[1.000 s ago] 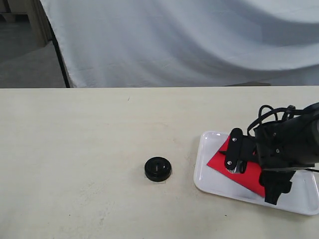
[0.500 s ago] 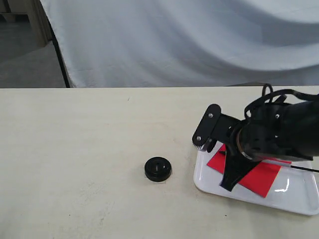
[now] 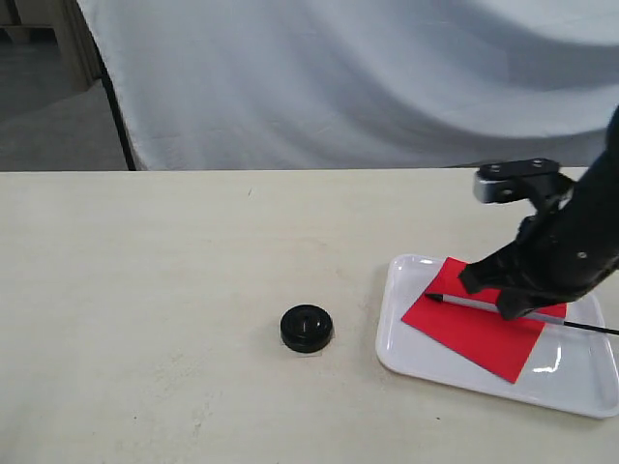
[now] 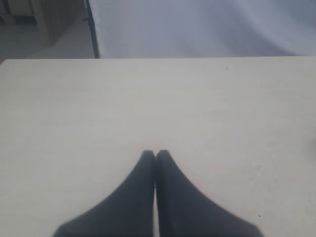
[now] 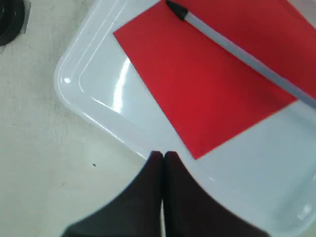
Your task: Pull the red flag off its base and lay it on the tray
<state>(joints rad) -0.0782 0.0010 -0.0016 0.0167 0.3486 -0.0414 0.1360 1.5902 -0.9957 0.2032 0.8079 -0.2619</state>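
Note:
The red flag (image 3: 476, 331) lies flat on the white tray (image 3: 404, 354), its silver pole (image 3: 484, 305) slanting across the cloth with the black tip toward the tray's left side. Nothing grips it. In the right wrist view the flag (image 5: 212, 84) and pole (image 5: 237, 49) lie on the tray (image 5: 74, 74), and my right gripper (image 5: 163, 155) hangs shut and empty above the tray's rim. My right arm (image 3: 561, 251) stands over the tray's far side. The black round base (image 3: 307, 328) sits alone on the table, left of the tray. My left gripper (image 4: 155, 153) is shut over bare table.
A white cloth backdrop (image 3: 338, 87) hangs behind the beige table (image 3: 145, 290). The pole's thin end (image 3: 600, 332) reaches to the tray's right rim. The base's edge (image 5: 10, 19) shows at a corner of the right wrist view.
My right arm has risen and swung back to the right from low over the tray. The flag, earlier partly under the gripper, now lies free with most of its pole showing.

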